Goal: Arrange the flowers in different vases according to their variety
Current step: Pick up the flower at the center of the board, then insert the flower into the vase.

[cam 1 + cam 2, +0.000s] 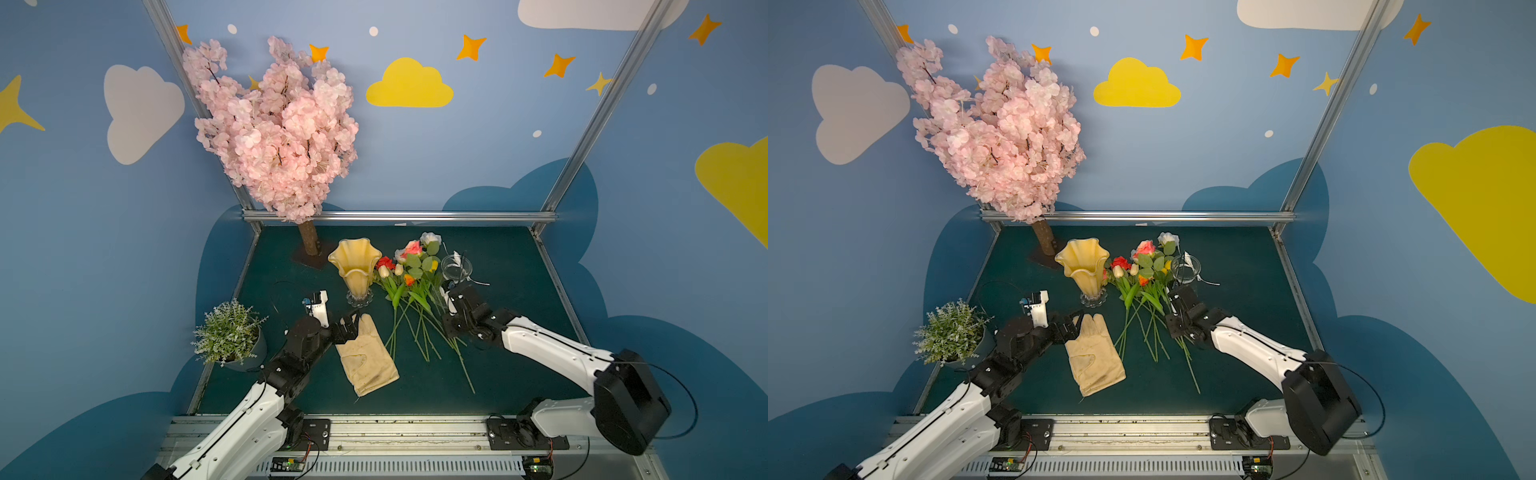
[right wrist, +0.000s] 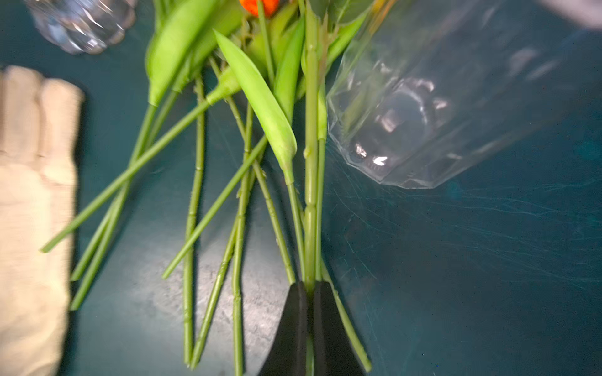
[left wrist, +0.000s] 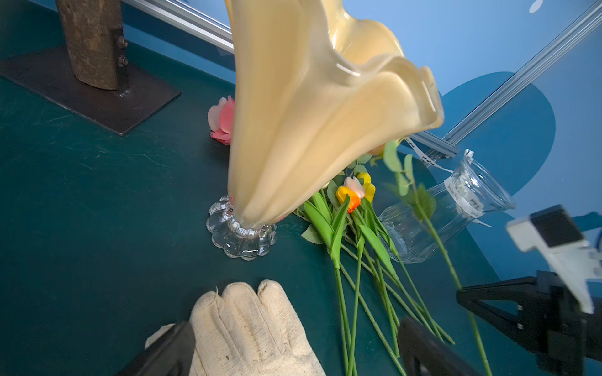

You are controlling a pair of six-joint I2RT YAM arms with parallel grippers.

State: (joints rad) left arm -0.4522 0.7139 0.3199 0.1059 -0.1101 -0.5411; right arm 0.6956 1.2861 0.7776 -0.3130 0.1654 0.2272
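Left wrist view: the opaque amber-yellow ruffled vase (image 3: 293, 130) covers most of a pink rose (image 3: 223, 120). Right wrist view: the clear ribbed glass vase (image 2: 439, 107) is blurred; the edge crops the cream fabric glove (image 2: 29, 211).

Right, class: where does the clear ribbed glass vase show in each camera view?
Both top views: clear ribbed glass vase, right of the flower bunch.
Left wrist: vase just past the flower bunch.
Right wrist: vase beside the flower stem pinched by the right gripper.
Shared landmark: cream cloth glove, in all four.

Top views high, fwd; wrist cams close, share flowers (image 3: 351, 195)
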